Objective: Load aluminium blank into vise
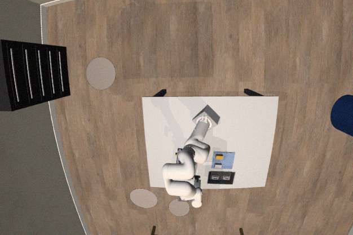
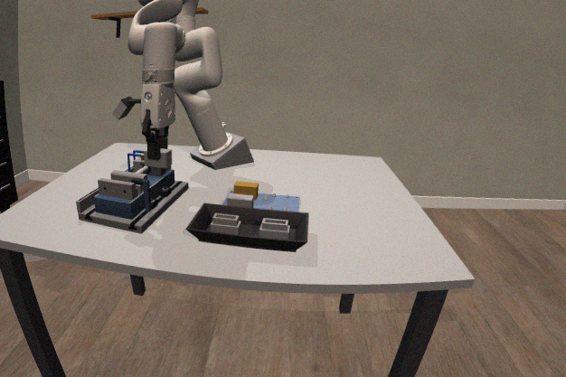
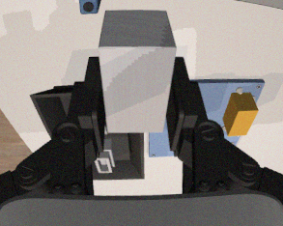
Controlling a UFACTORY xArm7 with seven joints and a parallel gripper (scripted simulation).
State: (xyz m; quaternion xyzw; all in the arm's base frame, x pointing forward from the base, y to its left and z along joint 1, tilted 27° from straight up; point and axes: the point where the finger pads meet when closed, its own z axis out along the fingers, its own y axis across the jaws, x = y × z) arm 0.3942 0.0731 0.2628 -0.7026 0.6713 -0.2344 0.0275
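My gripper (image 2: 155,146) is shut on a grey aluminium blank (image 2: 158,160) and holds it above the right side of the vise (image 2: 132,196). In the wrist view the blank (image 3: 135,72) sits between the two black fingers. The vise's opening is hidden by the blank in the wrist view. The blue infeed plate (image 2: 269,201) carries a brass blank (image 2: 246,188) and a second aluminium blank (image 2: 240,200). The black outfeed tray (image 2: 249,226) holds two finished parts (image 2: 225,221) (image 2: 275,226), flat and pocket up.
The arm's base (image 2: 221,153) stands behind the vise and the infeed plate. The tray sits right in front of the infeed plate, to the right of the vise. From above, the arm (image 1: 182,169) covers the vise.
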